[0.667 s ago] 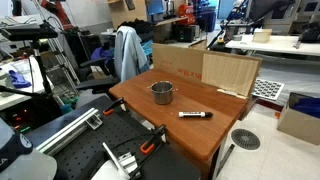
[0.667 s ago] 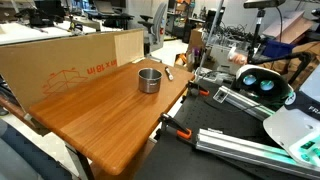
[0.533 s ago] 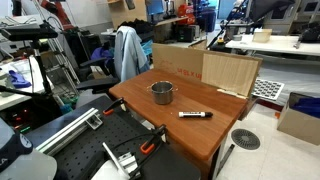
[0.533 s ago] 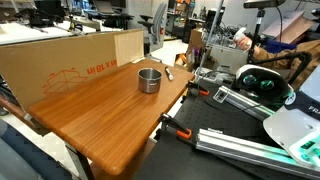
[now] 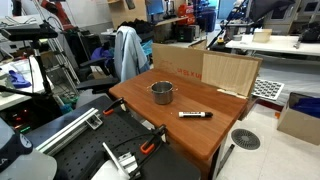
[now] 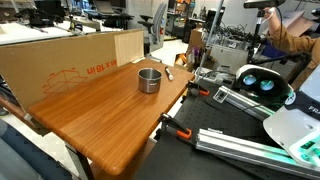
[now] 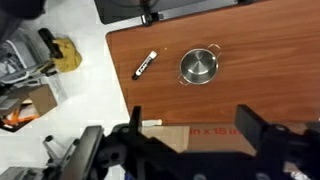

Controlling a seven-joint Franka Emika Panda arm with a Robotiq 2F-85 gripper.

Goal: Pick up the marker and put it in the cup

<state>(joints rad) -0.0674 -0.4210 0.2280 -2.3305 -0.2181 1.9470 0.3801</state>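
The marker (image 5: 195,115) is a slim white stick with black lettering and a black cap. It lies flat on the wooden table near one edge, and shows in the wrist view (image 7: 146,64) and, small, in an exterior view (image 6: 168,72). The cup (image 5: 162,93) is a short shiny metal cup with two side handles, standing upright on the table (image 6: 149,79) (image 7: 199,67), a short way from the marker. My gripper (image 7: 190,125) is open and empty, high above the table, with its two black fingers framing the cardboard box's edge. The gripper does not show in the exterior views.
The wooden table (image 5: 190,135) stands beside a black one with clamps at its edge. A large cardboard box (image 6: 60,60) stands along one side (image 5: 200,68). A chair with a jacket (image 5: 127,52), racks and lab benches surround it. A yellow object (image 7: 65,52) lies on the floor.
The table, marker and cup have not moved. A person in the background of an exterior view has shifted.
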